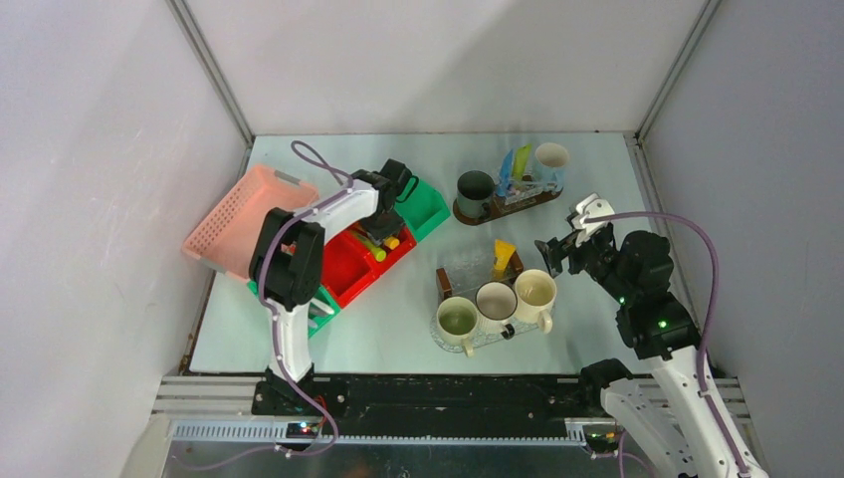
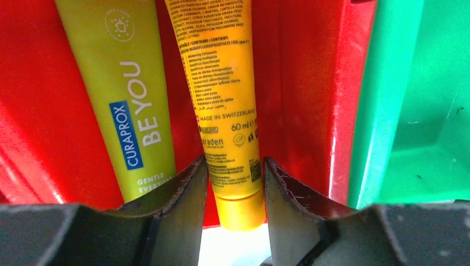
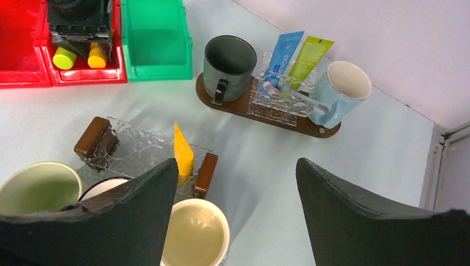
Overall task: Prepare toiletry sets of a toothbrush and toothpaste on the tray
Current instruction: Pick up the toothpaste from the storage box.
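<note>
My left gripper (image 1: 383, 227) is down in the red bin (image 1: 358, 269). Its fingers press the cap end of an orange-yellow toothpaste tube (image 2: 224, 111), which lies flat beside a yellow-green tube (image 2: 124, 94). My right gripper (image 1: 552, 254) is open and empty high to the right of the near tray (image 3: 133, 145). That tray holds a standing orange tube (image 3: 183, 151) and three mugs: cream (image 1: 458, 321), white (image 1: 496, 299), cream (image 1: 534, 289). The far wooden tray (image 3: 221, 103) holds a dark mug (image 3: 235, 61), a pale blue mug (image 3: 343, 88), a blue tube (image 3: 284, 52), a green tube (image 3: 310, 55) and a pale toothbrush (image 3: 294, 94).
A green bin (image 1: 426, 204) stands right of the red bin; its wall (image 2: 415, 111) fills the right of the left wrist view. A pink basket (image 1: 249, 214) leans at the far left. Side walls enclose the table.
</note>
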Robot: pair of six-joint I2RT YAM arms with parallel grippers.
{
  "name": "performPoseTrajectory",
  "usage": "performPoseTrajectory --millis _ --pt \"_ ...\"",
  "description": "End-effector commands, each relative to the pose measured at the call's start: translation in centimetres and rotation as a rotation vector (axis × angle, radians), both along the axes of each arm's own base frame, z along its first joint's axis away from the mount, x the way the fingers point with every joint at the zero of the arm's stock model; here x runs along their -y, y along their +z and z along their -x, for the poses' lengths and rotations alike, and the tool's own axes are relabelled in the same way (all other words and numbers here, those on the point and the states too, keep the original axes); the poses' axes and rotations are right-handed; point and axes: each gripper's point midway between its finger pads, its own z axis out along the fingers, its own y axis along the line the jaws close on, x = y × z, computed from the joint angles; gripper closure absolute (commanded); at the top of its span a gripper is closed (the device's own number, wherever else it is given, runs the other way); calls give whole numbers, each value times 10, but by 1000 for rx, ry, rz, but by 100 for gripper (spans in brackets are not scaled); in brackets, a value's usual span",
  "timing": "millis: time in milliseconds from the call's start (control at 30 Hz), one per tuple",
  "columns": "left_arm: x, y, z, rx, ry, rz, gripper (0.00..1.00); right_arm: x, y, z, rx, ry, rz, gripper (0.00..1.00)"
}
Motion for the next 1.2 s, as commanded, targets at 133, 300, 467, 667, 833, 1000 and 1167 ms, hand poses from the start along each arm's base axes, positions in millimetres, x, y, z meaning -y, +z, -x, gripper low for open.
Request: performPoseTrajectory --millis 133,300,467,667,833,1000,1167 --pt "0 -3 -6 7 54 49 68 -3 8 -2 42 10 3 19" --pt "-1 20 -7 63 60 71 89 -3 13 -1 62 14 -4 20" --pt "2 51 -6 129 66 124 95 -4 20 -1 67 11 -28 19" --pt "1 86 -2 215 73 176 100 -6 32 0 76 18 -52 20" --pt "-3 115 5 302 48 199 100 -13 47 1 86 47 -96 20" --pt "-8 148 12 426 -56 154 100 -25 62 0 73 88 -157 20" --pt "-9 182 18 591 -167 93 100 -36 83 1 62 128 -220 21"
